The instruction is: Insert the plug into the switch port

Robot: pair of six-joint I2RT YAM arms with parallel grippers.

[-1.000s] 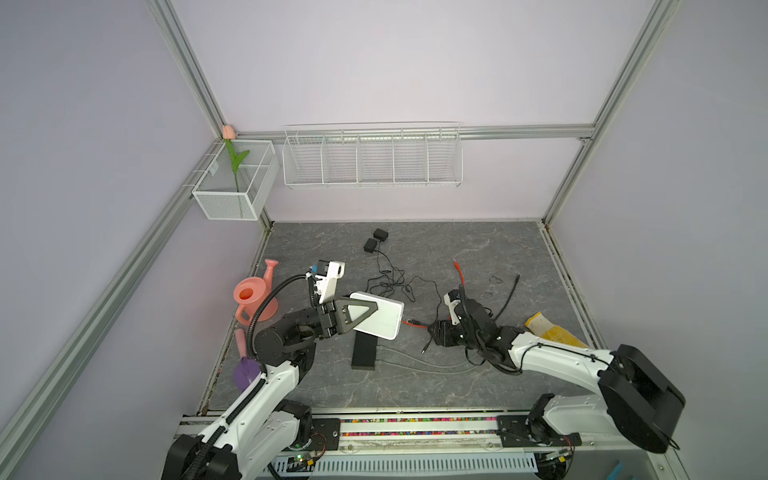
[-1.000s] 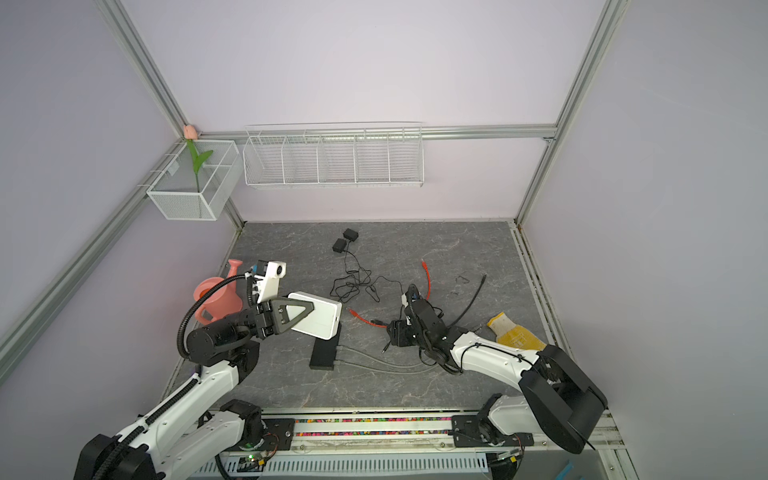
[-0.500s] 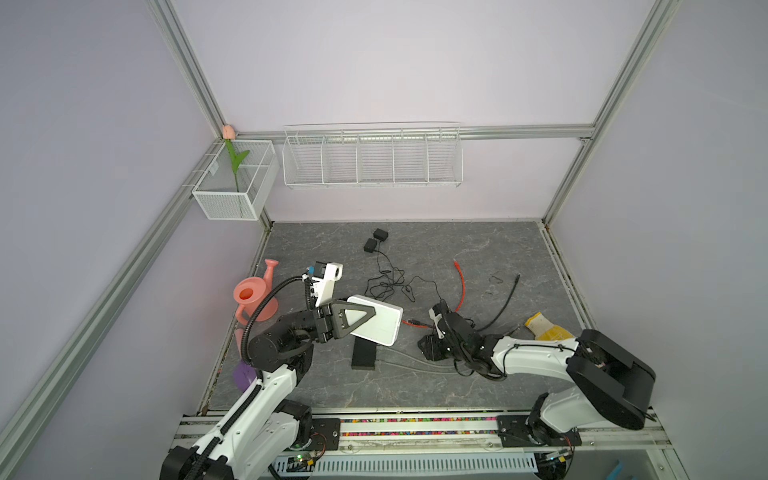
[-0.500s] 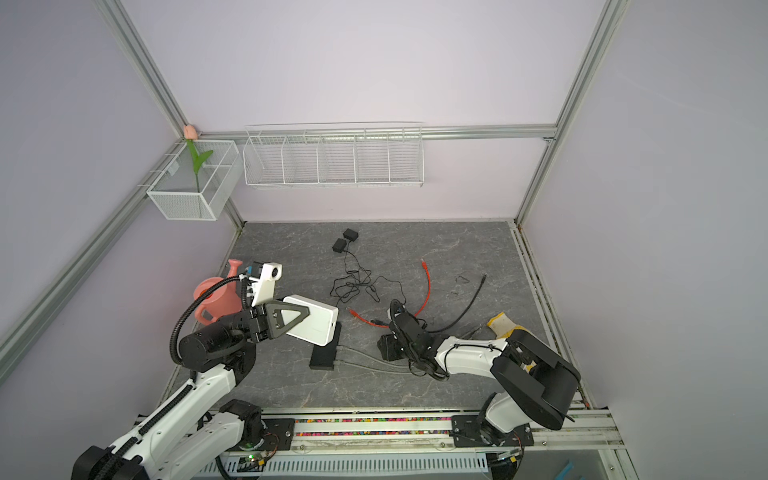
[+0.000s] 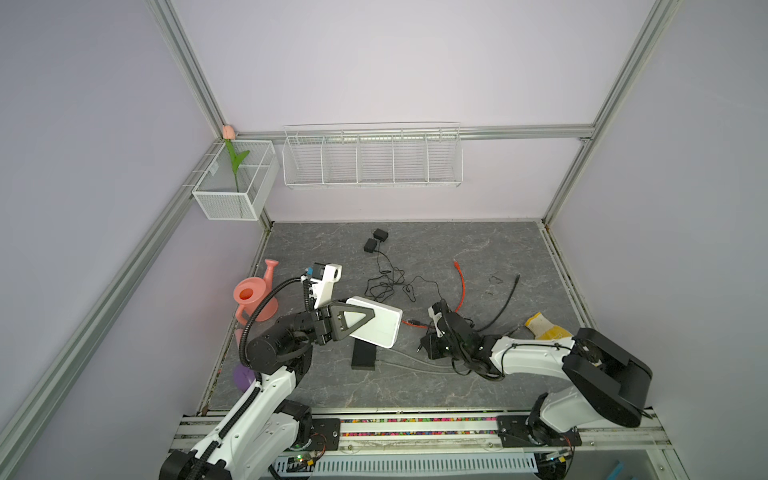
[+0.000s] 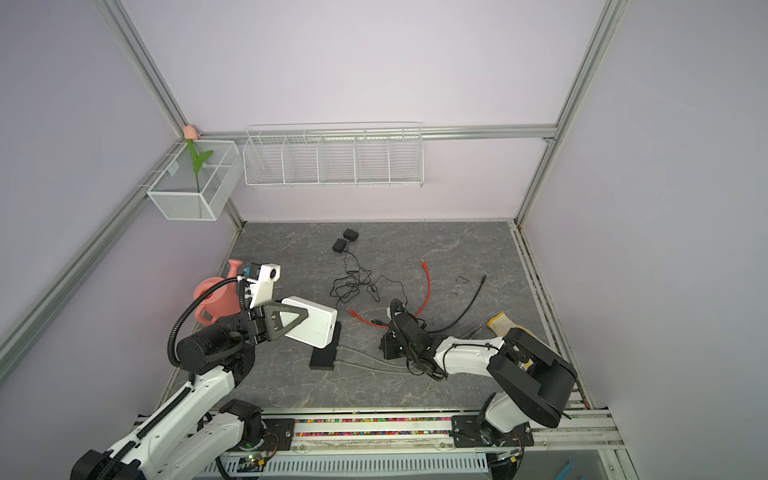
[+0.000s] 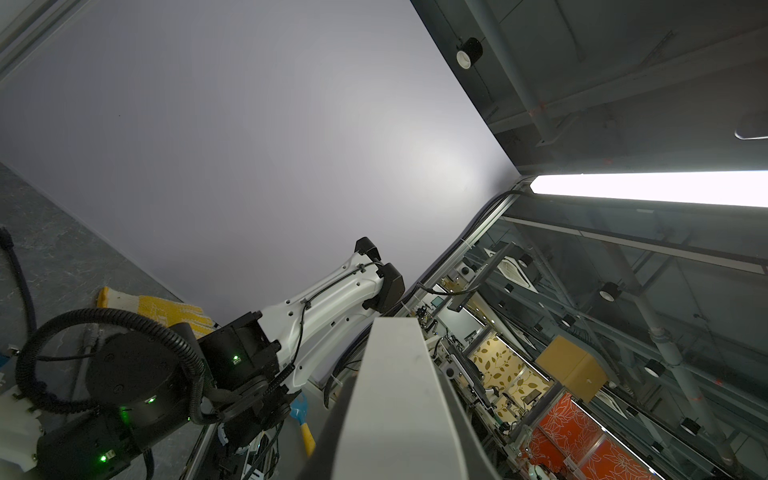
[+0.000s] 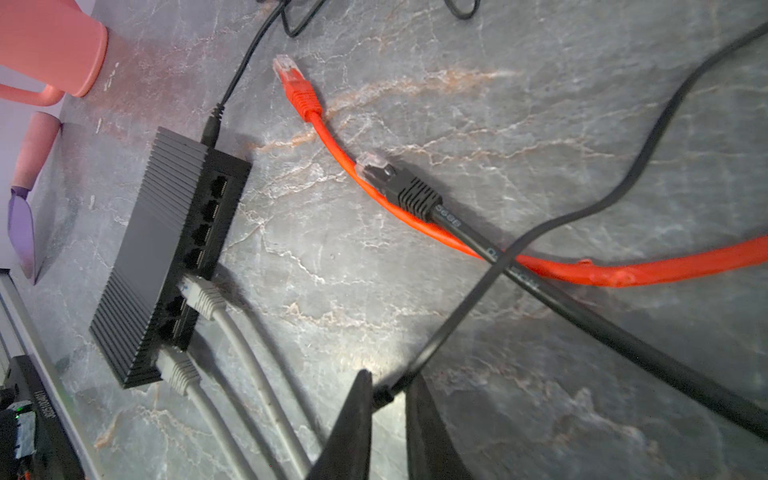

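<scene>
- Right wrist view: the right hand (image 8: pixel 388 384) is pinched narrow on the end of a thin black cord (image 8: pixel 457 318), low over the grey table (image 8: pixel 540 104).
- Out past its fingers lies the black plug (image 8: pixel 399 187), loose on the table. It rests across an orange cable (image 8: pixel 332 141), clear of the hand and apart from the switch (image 8: pixel 158 266).
- That switch is a ribbed black box lying flat. Two grey cables (image 8: pixel 249 353) are plugged into its row of ports, and several ports beside them are open. Another thin black lead enters its far end.
- The orange cable's own plug (image 8: pixel 297 87) lies free, between the switch and the black plug.
- In both top views, the left hand (image 5: pixel 357 322) is raised above the table and clamps a flat white box (image 5: pixel 382 328) between its fingers. The box hangs partly over the switch (image 5: pixel 364 356), hiding its far end.
- The right hand (image 5: pixel 432 345) sits low, to the right of the switch, with tangled cords around it.
- A pink watering can (image 5: pixel 253 297) stands at the table's left edge, and a yellow glove (image 5: pixel 544 330) lies near the right edge.
- From the left wrist, the white box (image 7: pixel 395 395) and the right arm show. The left fingers themselves show as dark edges on both sides of the box there.
</scene>
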